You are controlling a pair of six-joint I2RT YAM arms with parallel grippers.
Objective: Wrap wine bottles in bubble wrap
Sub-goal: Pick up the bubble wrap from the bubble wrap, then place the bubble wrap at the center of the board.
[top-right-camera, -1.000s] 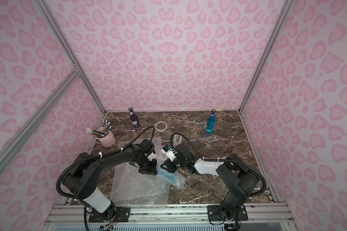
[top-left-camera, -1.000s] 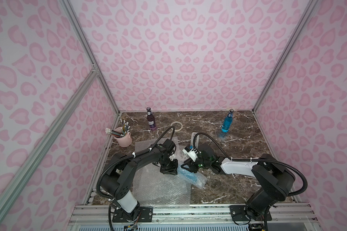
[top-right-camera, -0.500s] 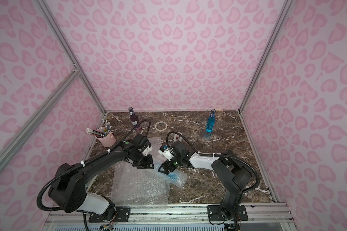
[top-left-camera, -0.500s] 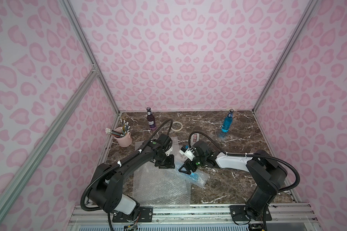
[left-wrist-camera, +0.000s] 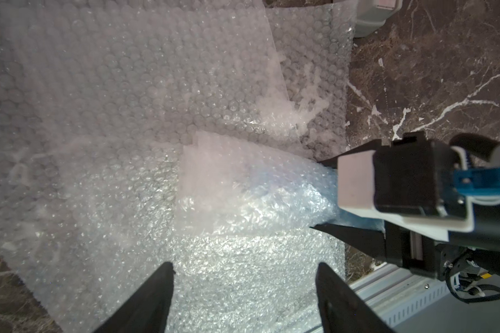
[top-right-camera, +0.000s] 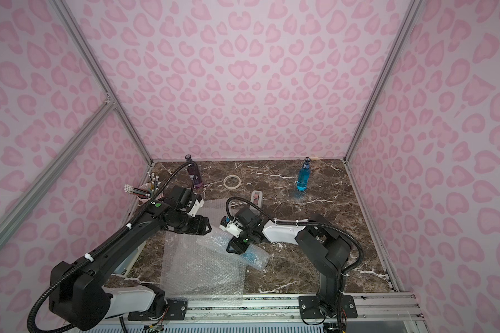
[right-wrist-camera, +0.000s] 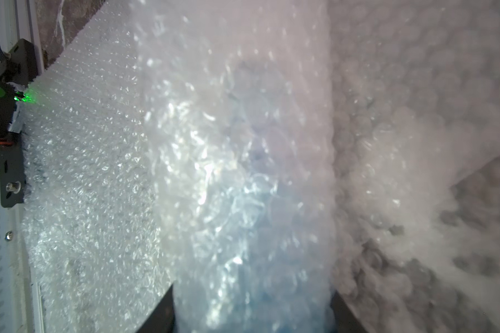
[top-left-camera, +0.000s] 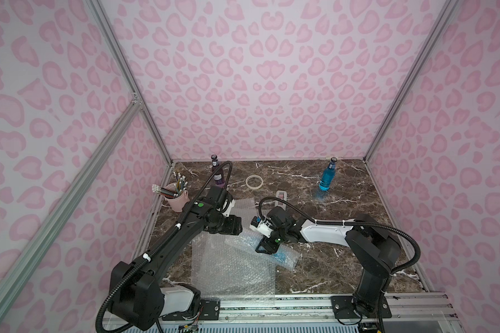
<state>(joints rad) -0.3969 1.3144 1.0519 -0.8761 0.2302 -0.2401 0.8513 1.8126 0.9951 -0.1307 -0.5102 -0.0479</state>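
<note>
Across the dark marble tabletop (top-left-camera: 329,201), the left gripper (left-wrist-camera: 244,265) has just opened, empty, over the clear bumpy bubble wrap (top-left-camera: 231,274), while the right gripper (top-left-camera: 264,250) now clamps the bright blue glass wine bottle (top-left-camera: 283,256) rolled inside it near centre, probably keeping the wrap shut.

The slim bright blue glass bottle (top-left-camera: 327,177) is glowing turquoise under its dark cap, and the slim dark purple glass bottle (top-left-camera: 217,176) is showing a pale label. A second blue bottle (top-left-camera: 282,255) is tinting its clear bumpy bubble wrap (top-left-camera: 243,240) pale blue. The table (top-left-camera: 315,259) is showing dark brown marble with white veins. The walls (top-left-camera: 257,86) are wearing pink leopard spots on paler pink.
</note>
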